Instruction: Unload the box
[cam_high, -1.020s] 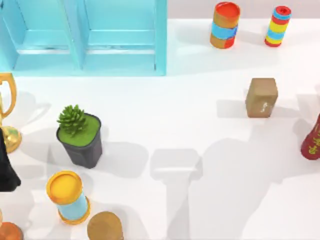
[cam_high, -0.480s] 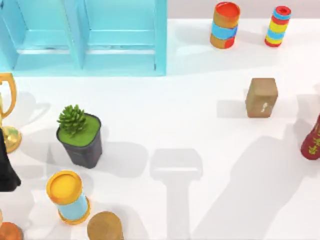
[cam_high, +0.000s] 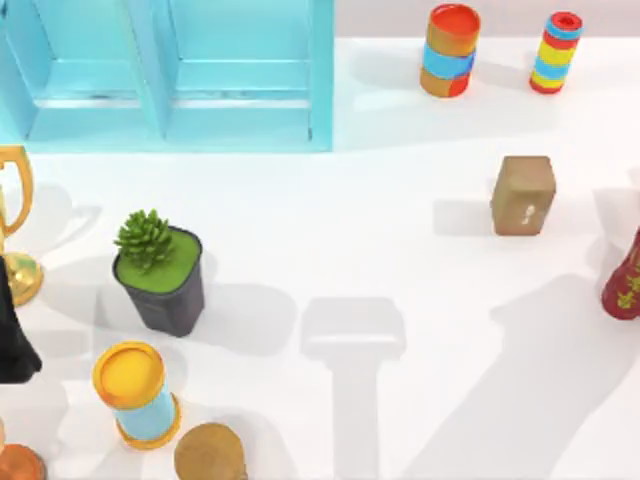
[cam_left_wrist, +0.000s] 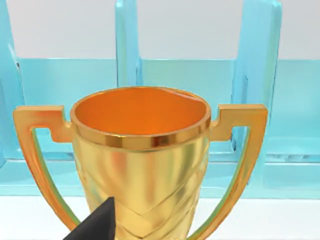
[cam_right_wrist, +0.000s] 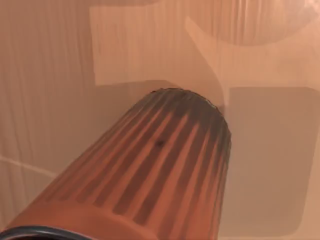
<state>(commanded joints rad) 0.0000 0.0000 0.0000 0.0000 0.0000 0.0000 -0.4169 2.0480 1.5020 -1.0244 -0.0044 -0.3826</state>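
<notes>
On the white surface (cam_high: 330, 240), the blue box (cam_high: 170, 75) stands at the far left with its compartments open toward the viewer. At the left edge, the left claw (cam_high: 12, 335) sits dark just beside the gold trophy (cam_high: 15, 225); from the left wrist view the trophy (cam_left_wrist: 140, 160) stands upright right before the box, and one dark fingertip (cam_left_wrist: 97, 225) pokes in below it, though whether that claw is spread or closed cannot be told. The right wrist view looks down along a ribbed orange cylinder (cam_right_wrist: 150, 185); the right claw's state cannot be told either. A potted succulent (cam_high: 160, 270) stands near the trophy.
</notes>
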